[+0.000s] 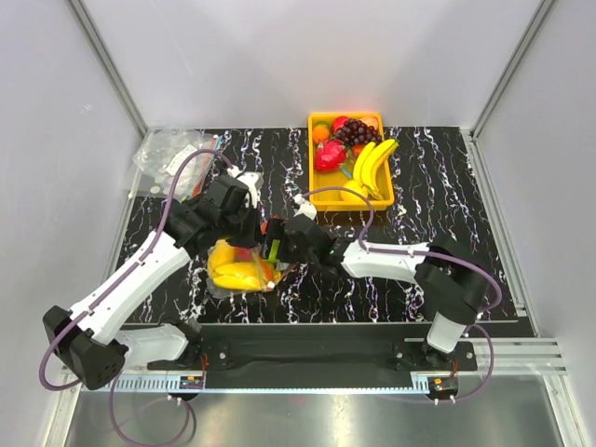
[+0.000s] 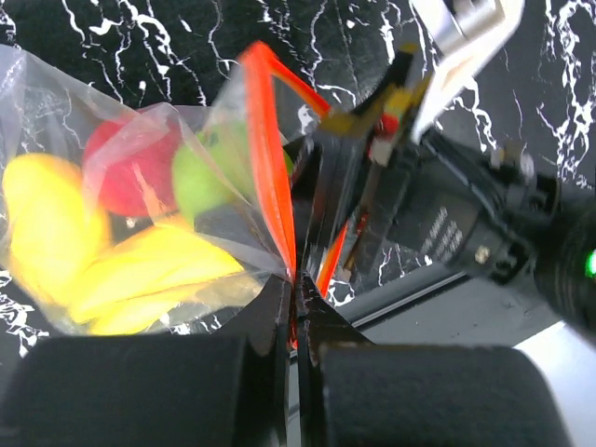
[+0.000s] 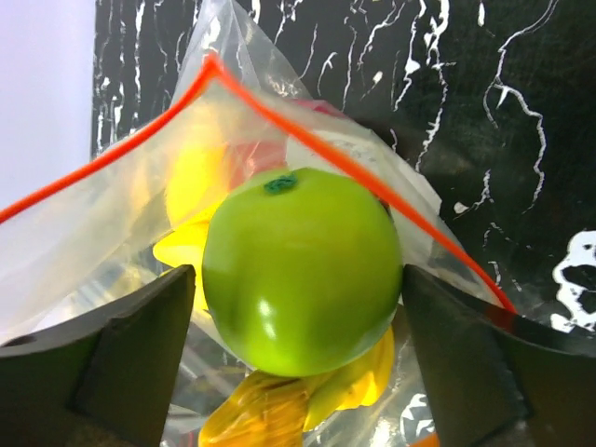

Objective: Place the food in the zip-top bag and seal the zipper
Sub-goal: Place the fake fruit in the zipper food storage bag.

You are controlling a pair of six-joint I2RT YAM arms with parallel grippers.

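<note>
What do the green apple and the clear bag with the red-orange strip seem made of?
Round green apple: probably glossy moulded plastic, given its even colour and sharp highlights. Clear zip-top bag: thin shiny plastic film, see-through and creased.

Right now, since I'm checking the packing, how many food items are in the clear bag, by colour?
Green apple: 1, between the right gripper's open fingers
Red piece: 1
Yellow pieces: 2, as far as shows
Total in the zip-top bag: 4

Clear crinkly zip-top bag (image 1: 237, 275) lies on black marbled bench (image 1: 447, 177), round green apple (image 3: 303, 270) in its mouth, yellow plastic tray (image 1: 313, 163) behind.
</note>
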